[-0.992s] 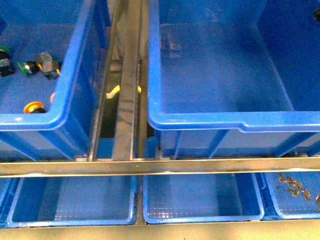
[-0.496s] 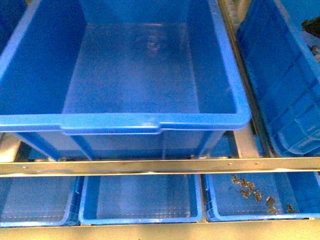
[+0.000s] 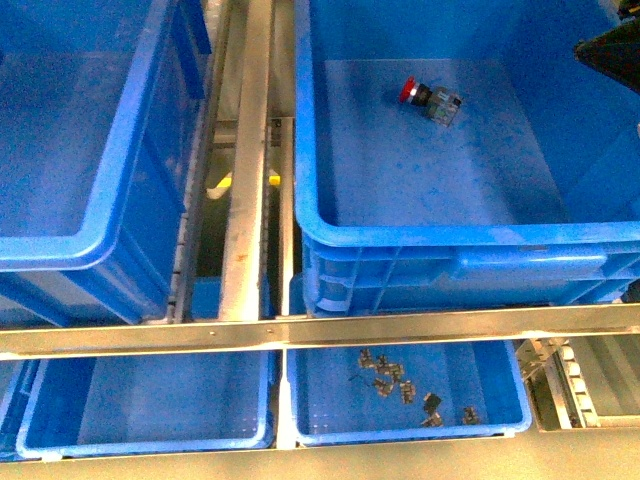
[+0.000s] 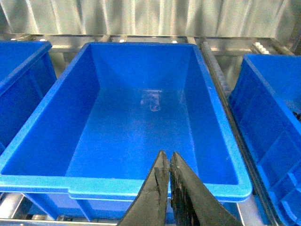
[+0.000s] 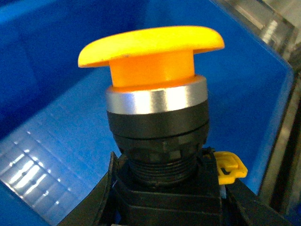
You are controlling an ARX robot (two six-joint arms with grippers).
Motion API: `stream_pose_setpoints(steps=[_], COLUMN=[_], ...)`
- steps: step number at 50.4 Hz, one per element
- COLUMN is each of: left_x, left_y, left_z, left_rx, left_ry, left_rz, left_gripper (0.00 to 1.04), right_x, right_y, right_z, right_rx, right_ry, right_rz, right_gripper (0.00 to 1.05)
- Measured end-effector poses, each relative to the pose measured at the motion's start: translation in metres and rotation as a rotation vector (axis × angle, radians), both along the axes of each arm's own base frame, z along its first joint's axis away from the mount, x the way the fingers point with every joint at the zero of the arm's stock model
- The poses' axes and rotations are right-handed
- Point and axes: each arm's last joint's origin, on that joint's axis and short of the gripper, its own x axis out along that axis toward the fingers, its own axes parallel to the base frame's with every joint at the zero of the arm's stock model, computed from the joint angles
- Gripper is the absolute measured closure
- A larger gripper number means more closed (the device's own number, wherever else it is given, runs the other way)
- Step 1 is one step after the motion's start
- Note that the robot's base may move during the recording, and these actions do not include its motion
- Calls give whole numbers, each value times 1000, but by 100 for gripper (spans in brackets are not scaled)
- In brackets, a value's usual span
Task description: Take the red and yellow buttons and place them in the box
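Note:
My right gripper (image 5: 164, 207) is shut on a yellow button (image 5: 153, 70), gripping its black body, with the cap and silver ring standing up above the blue floor of a crate. In the front view only a dark part of that arm (image 3: 610, 50) shows at the far right, over the large blue box (image 3: 450, 245). A red button (image 3: 430, 100) lies on its side on this box's floor near the back. My left gripper (image 4: 167, 157) is shut and empty, hovering over the near rim of another deep blue crate (image 4: 141, 181) with nothing in it.
A second deep blue crate (image 3: 110, 245) stands at the left, beyond a metal rail gap (image 3: 245, 200). A steel bar (image 3: 320, 330) crosses in front. Below it are shallow blue trays; the middle one (image 3: 400, 425) holds several small metal clips (image 3: 400, 385).
The front view has swung across the crates between frames. A crate with a red button on its floor now fills the right, where earlier crates showed bare floors.

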Motion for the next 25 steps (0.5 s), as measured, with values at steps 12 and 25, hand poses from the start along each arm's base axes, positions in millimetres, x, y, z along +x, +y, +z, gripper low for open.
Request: stream_pose_setpoints(steps=[12,25], left_x=[0,0], left_y=[0,0], left_z=[0,0], left_rx=[0,0], left_ry=[0,0], left_rz=[3,6], left_gripper=[102,102], right_x=[5,34], right_y=[9,24], right_z=[-8,-14], right_rx=[3,13], right_ry=[21,52], right_rz=[32,61], right_gripper=[68,68])
